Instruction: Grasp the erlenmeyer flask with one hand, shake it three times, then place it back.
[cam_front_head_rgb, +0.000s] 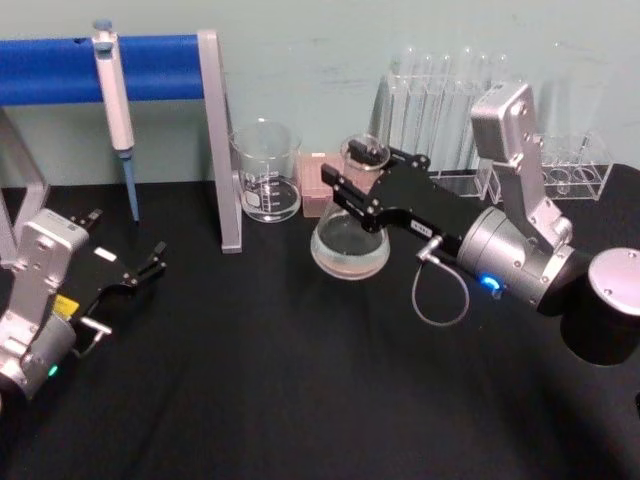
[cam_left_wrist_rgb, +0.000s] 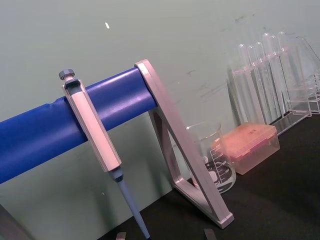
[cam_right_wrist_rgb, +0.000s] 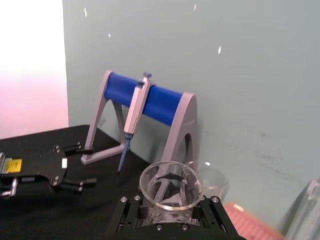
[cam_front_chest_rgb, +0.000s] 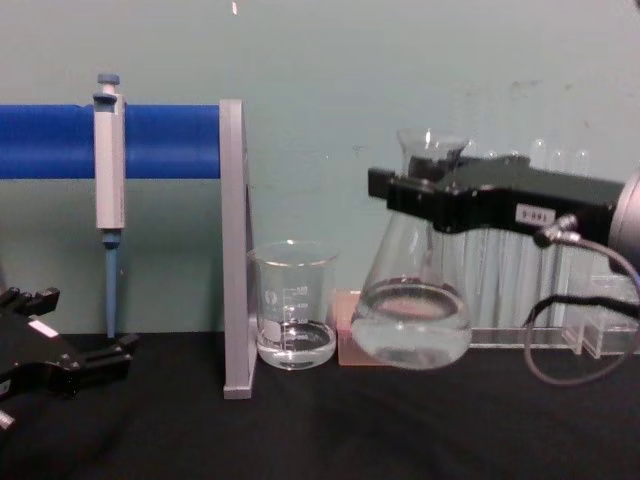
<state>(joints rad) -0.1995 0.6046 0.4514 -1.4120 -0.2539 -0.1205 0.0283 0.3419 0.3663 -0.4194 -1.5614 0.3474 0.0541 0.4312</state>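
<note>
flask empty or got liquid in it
Partly filled: the erlenmeyer flask has clear liquid in its base; right gripper clamps its neck.

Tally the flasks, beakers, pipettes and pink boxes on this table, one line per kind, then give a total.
Erlenmeyer flask: 1, its neck clamped in the right gripper
Beaker: 1
Pipette: 1, hanging on the blue stand
Pink box: 1
Total: 4
The left gripper sits open on the left, holding nothing.
</note>
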